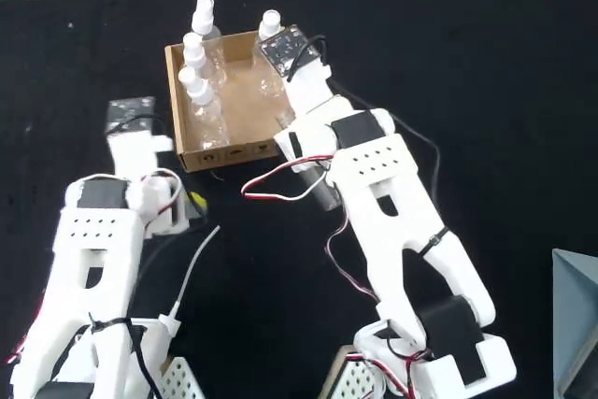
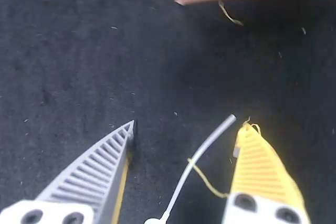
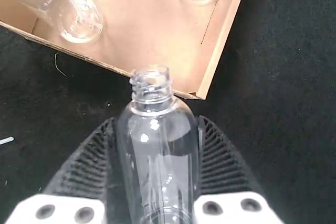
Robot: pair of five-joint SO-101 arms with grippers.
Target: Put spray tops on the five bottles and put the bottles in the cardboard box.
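Clear open-necked bottle (image 3: 156,150) clamped in right hand (image 3: 156,120), near cardboard box (image 3: 223,39)

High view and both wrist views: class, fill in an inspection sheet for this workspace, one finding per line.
Surface: black table, lightly flecked.
Job's things: cardboard box holds four topped bottles; fifth bottle has no top; spray top's tube lies on the table.
Clutter: yellow thread beside the box.
Grippers: left gripper open over the tube; right gripper shut on the fifth bottle.
Cables: red and white wires hang in a loop by the box.
Surroundings: grey object at the table's right edge.
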